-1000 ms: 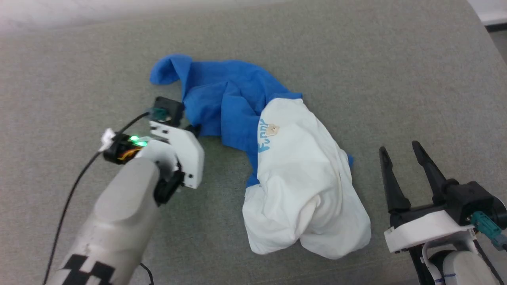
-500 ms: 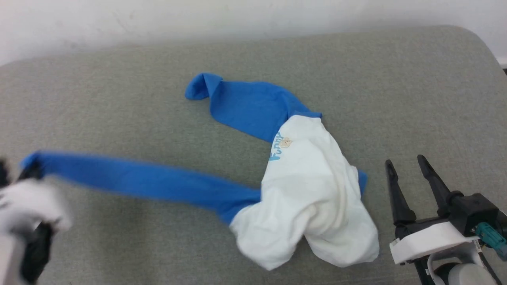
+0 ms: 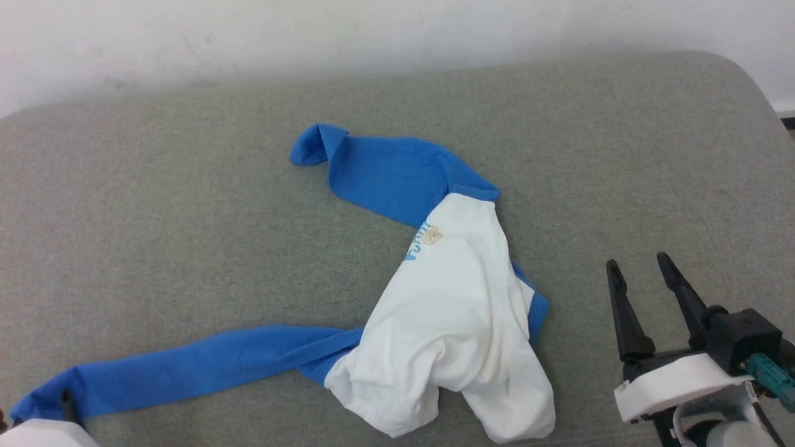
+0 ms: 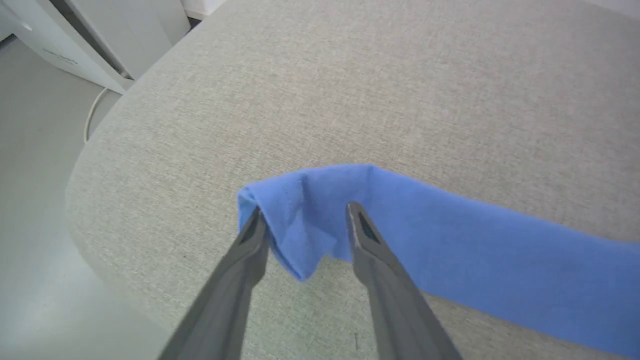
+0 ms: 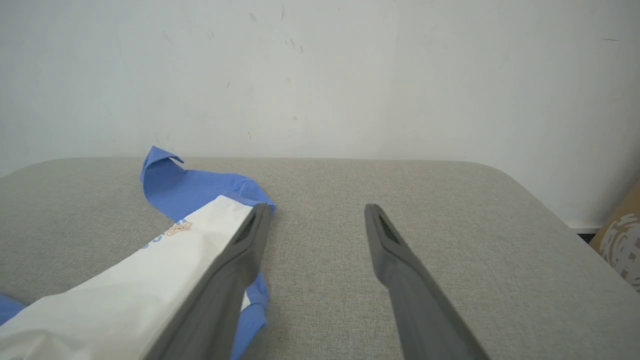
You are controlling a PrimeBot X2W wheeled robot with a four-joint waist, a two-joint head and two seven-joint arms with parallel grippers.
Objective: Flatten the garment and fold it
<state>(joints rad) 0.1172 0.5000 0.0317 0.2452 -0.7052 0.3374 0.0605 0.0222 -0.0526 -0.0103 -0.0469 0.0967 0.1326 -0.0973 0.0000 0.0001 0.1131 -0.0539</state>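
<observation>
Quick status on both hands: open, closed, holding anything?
Left hand: open; the garment has its blue sleeve end lying in the gap, not pinched.
Right hand: open, empty, beside the garment.

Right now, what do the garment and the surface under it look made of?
The garment: soft matte knit, probably cotton jersey; it droops and creases limply. The surface: grey-beige woven upholstery, matte, with visible weave grain; its rounded edge suggests padding.

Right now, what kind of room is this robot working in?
Probably an indoor lab or test room: a grey fabric-covered table against a bare scuffed white wall, a white cabinet and loose cable on the floor.
</observation>
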